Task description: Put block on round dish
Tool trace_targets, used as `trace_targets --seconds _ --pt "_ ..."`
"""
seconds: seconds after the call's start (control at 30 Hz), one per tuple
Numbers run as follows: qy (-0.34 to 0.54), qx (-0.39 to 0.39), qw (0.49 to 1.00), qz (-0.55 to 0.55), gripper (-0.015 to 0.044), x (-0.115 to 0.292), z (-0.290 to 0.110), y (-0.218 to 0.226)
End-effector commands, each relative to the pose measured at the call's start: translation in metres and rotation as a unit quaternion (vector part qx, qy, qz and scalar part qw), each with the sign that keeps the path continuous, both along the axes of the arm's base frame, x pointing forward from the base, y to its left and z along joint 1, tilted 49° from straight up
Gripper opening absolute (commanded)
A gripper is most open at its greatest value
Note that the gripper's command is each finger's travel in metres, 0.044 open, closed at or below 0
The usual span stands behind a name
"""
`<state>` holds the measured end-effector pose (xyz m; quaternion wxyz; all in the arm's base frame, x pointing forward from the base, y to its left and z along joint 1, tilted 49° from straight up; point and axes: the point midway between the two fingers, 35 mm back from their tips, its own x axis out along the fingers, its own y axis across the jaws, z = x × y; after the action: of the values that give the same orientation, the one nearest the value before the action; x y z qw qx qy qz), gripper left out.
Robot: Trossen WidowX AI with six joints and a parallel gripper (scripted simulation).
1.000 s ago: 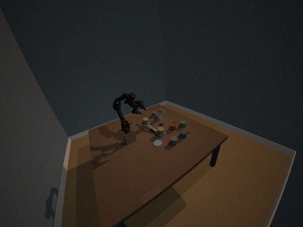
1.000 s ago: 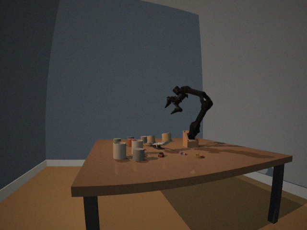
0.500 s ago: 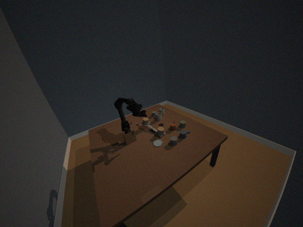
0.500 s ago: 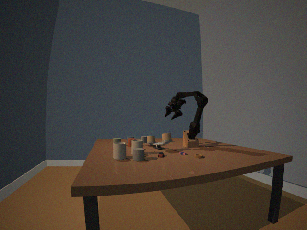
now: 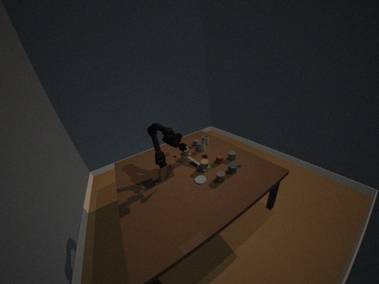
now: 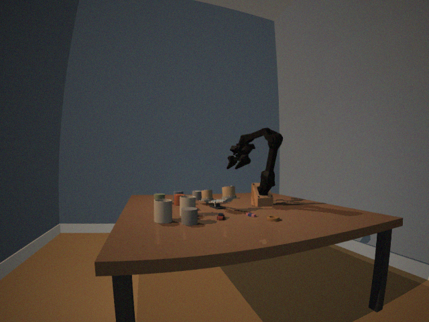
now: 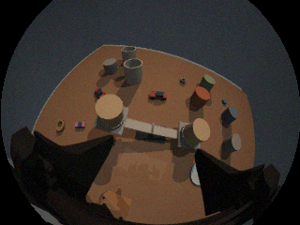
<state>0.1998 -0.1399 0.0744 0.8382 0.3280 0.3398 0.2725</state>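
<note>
Two identical tan cups stand on the balance ends. One cup (image 5: 204,163) (image 6: 206,194) (image 7: 197,131) is beside the round dish (image 5: 200,179) (image 7: 194,175); the other cup (image 5: 185,152) (image 6: 228,191) (image 7: 109,110) is at the far end from the dish. The balance beam (image 5: 193,160) (image 7: 164,131) tilts: the pan at the dish end looks lower in the exterior view. The block is not visible. My gripper (image 5: 183,148) (image 6: 232,167) (image 7: 156,147) is open and empty, high above the balance. In the wrist view one finger partly hides the dish.
Beyond the balance stand an orange cup (image 5: 219,158) (image 7: 200,97), a green cup (image 5: 231,155) (image 7: 207,82), a blue cup (image 5: 232,168) and several grey or whitish cups. A grey cup (image 5: 220,176) (image 7: 232,142) stands near the dish. Toy cars (image 7: 158,96) and a ring (image 6: 273,219) lie around.
</note>
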Motion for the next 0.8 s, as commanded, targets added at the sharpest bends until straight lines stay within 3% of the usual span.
trace_targets --seconds 0.0,0.37,0.77 --pt "0.029 0.022 0.999 0.000 0.0440 0.005 -0.004 -0.002" --pt "0.197 0.101 0.975 -0.005 0.0440 0.033 -0.028 -0.009" --pt "0.380 0.152 0.912 -0.033 0.0440 0.067 -0.060 -0.011"
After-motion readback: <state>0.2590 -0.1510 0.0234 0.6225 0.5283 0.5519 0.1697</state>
